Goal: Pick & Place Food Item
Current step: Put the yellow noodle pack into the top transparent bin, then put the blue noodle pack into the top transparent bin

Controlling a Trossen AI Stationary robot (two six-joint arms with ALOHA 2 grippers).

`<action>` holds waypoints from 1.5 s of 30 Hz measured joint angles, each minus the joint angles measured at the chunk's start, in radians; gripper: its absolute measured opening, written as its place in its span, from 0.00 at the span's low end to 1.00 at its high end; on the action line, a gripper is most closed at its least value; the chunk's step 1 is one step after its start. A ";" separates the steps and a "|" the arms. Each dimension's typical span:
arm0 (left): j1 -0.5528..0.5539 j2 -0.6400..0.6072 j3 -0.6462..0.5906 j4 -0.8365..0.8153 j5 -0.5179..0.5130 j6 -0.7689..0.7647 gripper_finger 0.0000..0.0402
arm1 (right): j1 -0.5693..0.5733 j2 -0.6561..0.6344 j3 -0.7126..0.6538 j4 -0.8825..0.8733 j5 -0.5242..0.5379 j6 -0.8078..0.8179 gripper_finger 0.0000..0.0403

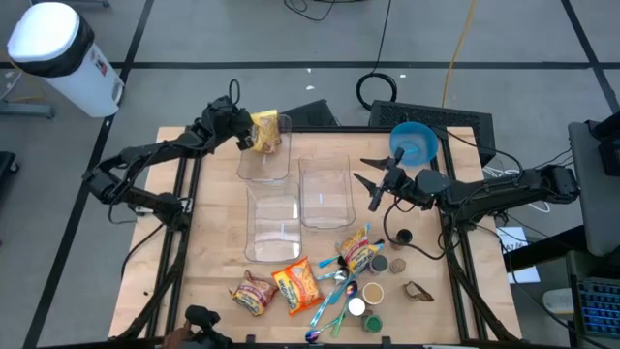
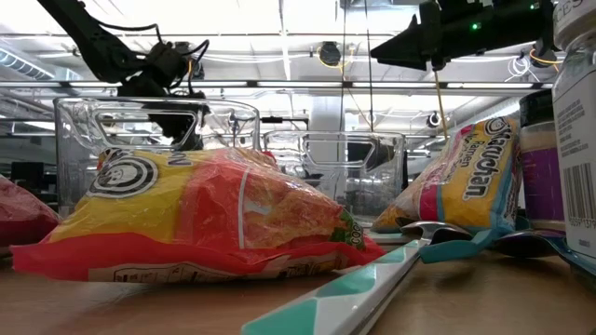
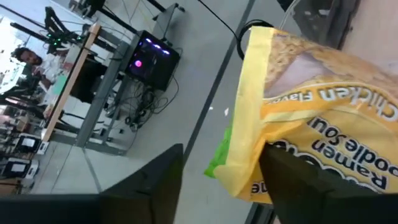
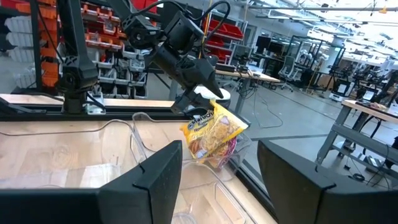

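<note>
Ramen packet [image 1: 263, 133]: light, soft, crinkly; we pinch its top edge; left claw [image 1: 244, 131] there, grip state unclear

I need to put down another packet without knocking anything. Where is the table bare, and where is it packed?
Bare wood lies along the table's left edge, beside the clear containers. The near right, around the ramen packets, spoons and jars, is crowded.
</note>
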 joint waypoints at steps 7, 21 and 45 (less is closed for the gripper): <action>-0.011 0.000 0.000 -0.004 -0.018 -0.093 0.67 | 0.000 0.000 0.000 -0.003 0.000 0.005 0.50; -0.073 -0.017 0.001 0.138 -0.373 -0.125 0.74 | 0.002 0.000 0.000 -0.004 0.000 0.038 0.50; -0.148 -0.017 0.001 -0.008 -0.148 -0.447 0.70 | 0.003 0.000 0.000 -0.005 0.000 0.032 0.50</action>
